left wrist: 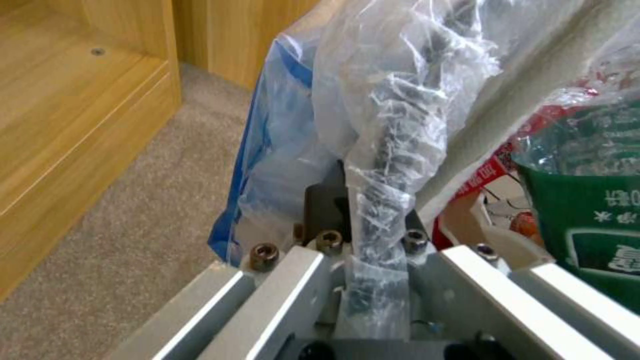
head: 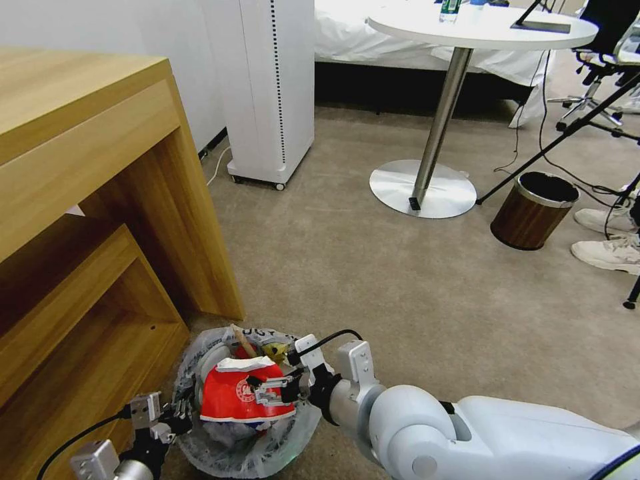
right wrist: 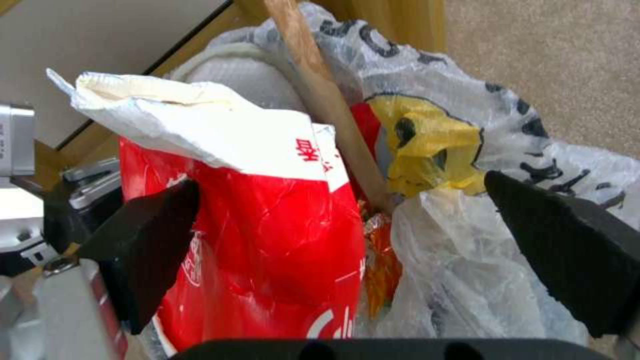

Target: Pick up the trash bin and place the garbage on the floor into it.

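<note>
Trash bin [head: 200, 437]: stands upright on the carpet just beside the lower shelf of the wooden desk [head: 87, 200], mouth facing up, its crinkly plastic liner folded out over the rim.
Paper cup [head: 243, 397]: crushed red-and-white cup, uppermost in the bin, lying on its side; its long axis runs across the bin, white torn rim toward the far side.
Wooden stick [right wrist: 320, 95]: stands in the bin, tilted, upper end leaning away from the robot toward the desk.
Other garbage: a yellow-printed plastic bag [right wrist: 427, 145] crumpled beside the stick; a green-labelled bottle [left wrist: 593, 220] against the liner.
Left gripper [head: 167, 421]: at the bin's near-left edge; jaws pinched tight on the lined rim, liner bunched between them.
Right gripper [head: 277, 389]: over the bin's mouth, reaching in from the right; jaws spread wide, one pad [right wrist: 143, 245] against the cup's side, the other [right wrist: 567, 260] clear of it over the liner, clamping nothing.
</note>
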